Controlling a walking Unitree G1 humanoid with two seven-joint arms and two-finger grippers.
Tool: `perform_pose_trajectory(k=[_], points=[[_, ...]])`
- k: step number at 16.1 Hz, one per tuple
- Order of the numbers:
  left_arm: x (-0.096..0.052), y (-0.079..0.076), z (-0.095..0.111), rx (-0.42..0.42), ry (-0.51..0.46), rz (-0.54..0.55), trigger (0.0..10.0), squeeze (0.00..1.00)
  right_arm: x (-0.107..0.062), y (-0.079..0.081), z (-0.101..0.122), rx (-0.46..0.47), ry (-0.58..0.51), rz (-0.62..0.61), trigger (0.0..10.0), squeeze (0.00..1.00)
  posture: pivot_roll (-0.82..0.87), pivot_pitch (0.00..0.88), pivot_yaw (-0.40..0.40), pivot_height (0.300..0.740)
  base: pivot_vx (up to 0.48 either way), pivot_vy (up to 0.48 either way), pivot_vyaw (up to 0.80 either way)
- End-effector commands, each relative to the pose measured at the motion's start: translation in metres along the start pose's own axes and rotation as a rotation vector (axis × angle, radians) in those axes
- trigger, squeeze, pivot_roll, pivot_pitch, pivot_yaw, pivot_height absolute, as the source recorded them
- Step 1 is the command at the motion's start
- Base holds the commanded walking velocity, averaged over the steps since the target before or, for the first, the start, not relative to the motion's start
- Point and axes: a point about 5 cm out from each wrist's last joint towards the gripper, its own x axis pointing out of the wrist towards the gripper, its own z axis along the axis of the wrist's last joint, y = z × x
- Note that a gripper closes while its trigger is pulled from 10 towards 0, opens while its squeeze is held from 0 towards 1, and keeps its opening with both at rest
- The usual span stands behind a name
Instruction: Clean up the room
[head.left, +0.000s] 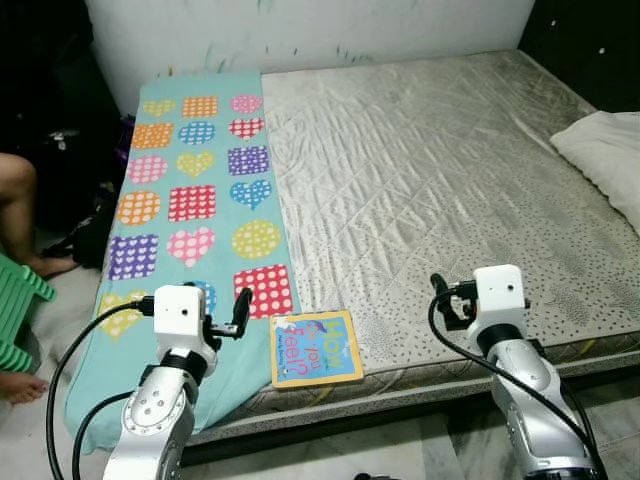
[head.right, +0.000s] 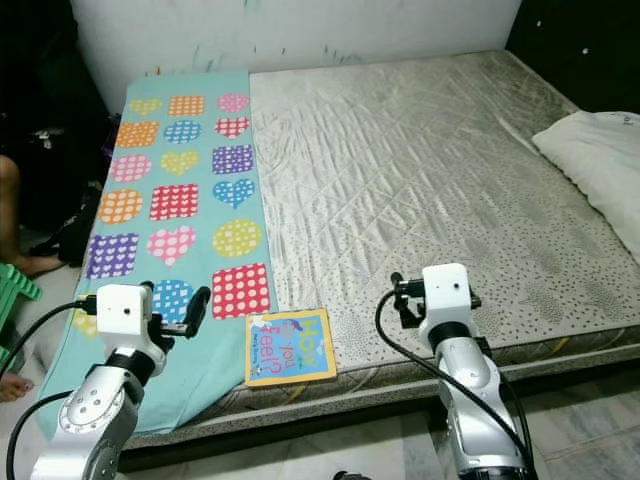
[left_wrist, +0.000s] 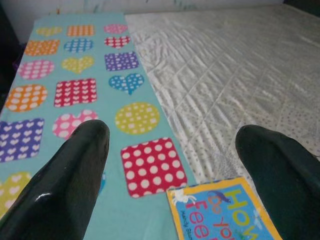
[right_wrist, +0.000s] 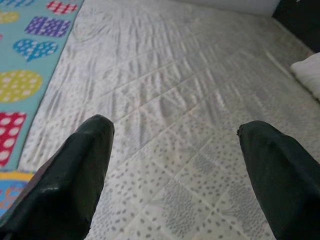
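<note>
One square board book with a yellow border and blue cover (head.left: 316, 348), reading "How do you feel?", lies flat at lower centre of the head view on the near edge of a bare grey quilted mattress (head.left: 430, 170), touching the edge of one teal mat printed with dotted hearts and squares (head.left: 190, 200) that covers the mattress's left strip. One white pillow (head.left: 605, 150) sits at the right edge, a white wall behind, a person's leg (head.left: 20, 210) and a green plastic stool (head.left: 18, 300) at far left. Left gripper (left_wrist: 170, 165) hovers well above the mat near the book, fingers spread wide, empty; right gripper (right_wrist: 175, 165) over bare mattress, likewise wide apart, empty.
</note>
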Motion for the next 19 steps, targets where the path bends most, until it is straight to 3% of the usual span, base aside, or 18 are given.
perform_pose_trajectory(k=[1,19], points=[[-0.0034,0.0023,-0.0027,0.0,0.019,0.01,10.0,0.0,-0.0024,0.001,-0.0013,-0.001,0.008,0.005,10.0,0.0,-0.13,0.168,0.037,0.74,0.0,0.0,0.0],[0.0014,0.0,-0.0039,0.011,0.024,0.004,10.0,0.0,-0.0074,0.0081,-0.005,0.03,0.019,0.023,10.0,0.0,-0.14,0.171,0.047,0.74,0.0,0.0,0.0]])
